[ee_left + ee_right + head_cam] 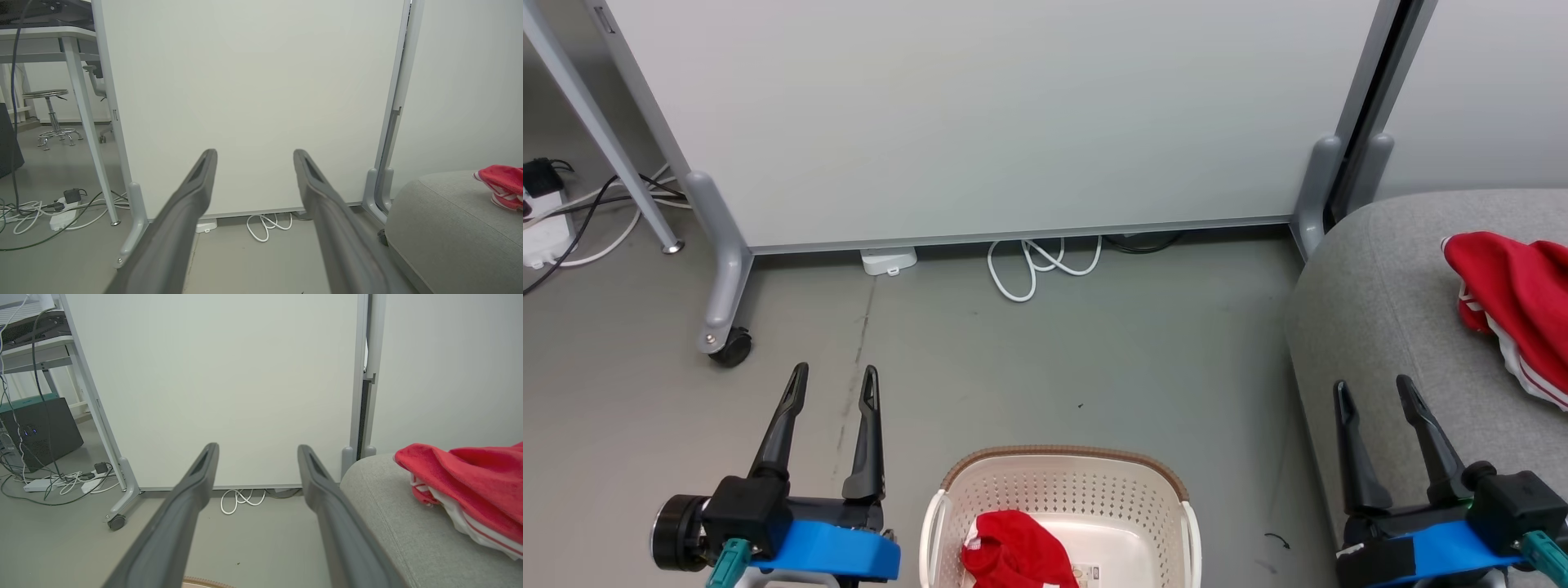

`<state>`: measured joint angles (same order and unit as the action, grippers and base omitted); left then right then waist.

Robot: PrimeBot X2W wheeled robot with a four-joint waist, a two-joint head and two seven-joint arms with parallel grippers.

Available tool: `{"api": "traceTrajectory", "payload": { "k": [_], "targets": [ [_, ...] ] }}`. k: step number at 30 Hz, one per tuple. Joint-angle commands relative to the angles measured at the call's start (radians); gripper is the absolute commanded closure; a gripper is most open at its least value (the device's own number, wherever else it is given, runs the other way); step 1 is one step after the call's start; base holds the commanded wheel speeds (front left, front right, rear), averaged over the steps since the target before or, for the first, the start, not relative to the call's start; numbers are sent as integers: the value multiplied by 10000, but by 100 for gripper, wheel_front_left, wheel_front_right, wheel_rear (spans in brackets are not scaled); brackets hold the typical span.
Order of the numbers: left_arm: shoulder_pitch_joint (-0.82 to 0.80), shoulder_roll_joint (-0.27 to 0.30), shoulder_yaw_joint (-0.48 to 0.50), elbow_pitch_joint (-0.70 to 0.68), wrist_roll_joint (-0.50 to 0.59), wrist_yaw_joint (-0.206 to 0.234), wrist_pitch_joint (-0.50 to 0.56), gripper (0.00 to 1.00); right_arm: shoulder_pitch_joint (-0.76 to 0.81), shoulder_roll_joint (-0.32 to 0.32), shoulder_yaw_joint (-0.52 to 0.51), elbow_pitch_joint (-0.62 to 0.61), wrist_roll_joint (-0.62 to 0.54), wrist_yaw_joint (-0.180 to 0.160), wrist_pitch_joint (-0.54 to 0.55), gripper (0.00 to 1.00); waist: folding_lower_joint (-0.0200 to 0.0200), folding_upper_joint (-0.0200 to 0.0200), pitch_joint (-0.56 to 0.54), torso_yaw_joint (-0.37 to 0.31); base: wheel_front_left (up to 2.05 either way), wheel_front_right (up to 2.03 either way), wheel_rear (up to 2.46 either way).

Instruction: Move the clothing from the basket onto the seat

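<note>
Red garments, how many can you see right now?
2. One garment lies inside the basket; a second garment sits on the seat, cut off by the picture edge, so more may be hidden there.

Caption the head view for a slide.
Open left pincer and right pincer flank basket holding one garment; another lies on seat.

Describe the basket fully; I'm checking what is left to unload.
The basket is cream-white plastic, its walls pierced by rows of small round holes, with a brown rim band and rounded corners. It stands upright on the grey floor, left of the sofa seat, its near side cut off by the head view's edge. One crumpled red garment lies inside.
</note>
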<state>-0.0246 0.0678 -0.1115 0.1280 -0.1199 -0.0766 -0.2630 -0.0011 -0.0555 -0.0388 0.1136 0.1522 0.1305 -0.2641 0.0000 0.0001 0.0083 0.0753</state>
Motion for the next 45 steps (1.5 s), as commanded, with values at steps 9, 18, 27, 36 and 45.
{"api": "traceTrajectory", "payload": {
  "k": [9, 18, 27, 36, 45],
  "targets": [
    [73, -102, 196, -39, 130, -123, -27, 0, 75, 53, 82, 73, 25, 5, -6, 0, 0, -1, 11, 4, 0, 0, 0],
    [-8, -151, 202, 76, 196, -211, -27, 0, 32, 59, 101, 130, 36, 5, -6, 0, 0, -1, 17, -67, 0, 0, 0],
    [-1278, 75, -364, 942, 590, -444, -27, 0, -329, 56, 200, 56, 15, 5, -6, 0, 0, -1, 312, -278, 0, 0, 0],
    [-3075, 659, -1842, 2417, 784, -535, -28, 0, -1312, -257, 733, -153, -84, 5, -6, 0, 0, -1, 1434, -938, 0, 0, 0],
    [-5091, 1228, -4515, 4486, 323, -540, -27, 0, -2455, -441, 817, -414, -61, 5, -6, 0, 0, -1, 3221, -1420, 0, 0, 0]
  ]
}}
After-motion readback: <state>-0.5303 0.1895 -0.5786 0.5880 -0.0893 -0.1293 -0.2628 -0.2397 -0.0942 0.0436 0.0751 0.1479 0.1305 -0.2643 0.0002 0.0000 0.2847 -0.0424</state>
